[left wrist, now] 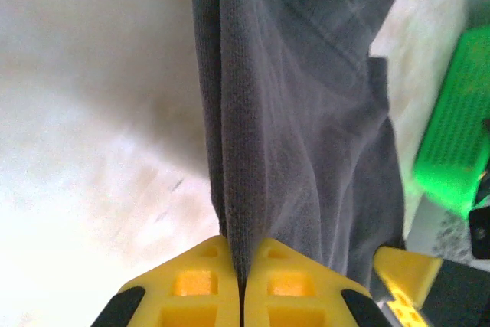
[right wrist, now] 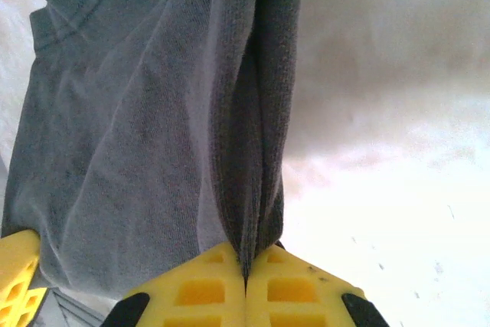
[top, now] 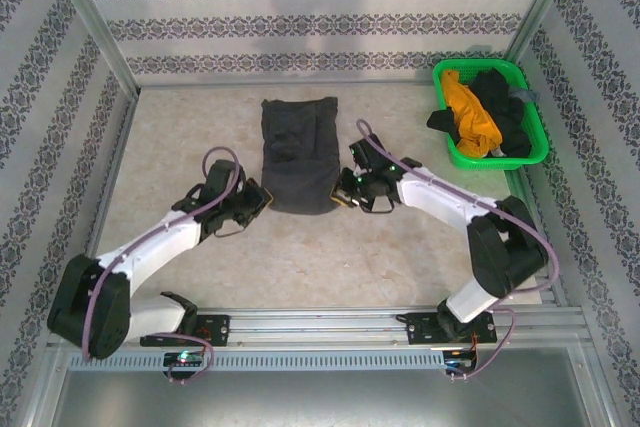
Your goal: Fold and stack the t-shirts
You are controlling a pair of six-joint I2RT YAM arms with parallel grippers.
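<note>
A dark charcoal-grey t-shirt (top: 298,152) lies folded into a long strip in the middle of the table. My left gripper (top: 262,199) is shut on its near left corner, and the yellow fingers (left wrist: 191,285) pinch a ridge of the grey cloth (left wrist: 291,112). On the near right corner my right gripper (top: 343,190) is shut, its fingers (right wrist: 298,289) clamping the shirt's edge (right wrist: 153,135). A mustard-yellow shirt (top: 470,112) and a black shirt (top: 505,107) lie bunched in the basket.
The bright green mesh basket (top: 535,152) stands at the back right against the wall; it also shows at the right of the left wrist view as a basket (left wrist: 455,151). Patterned walls enclose the table on three sides. A metal rail (top: 320,327) runs along the near edge.
</note>
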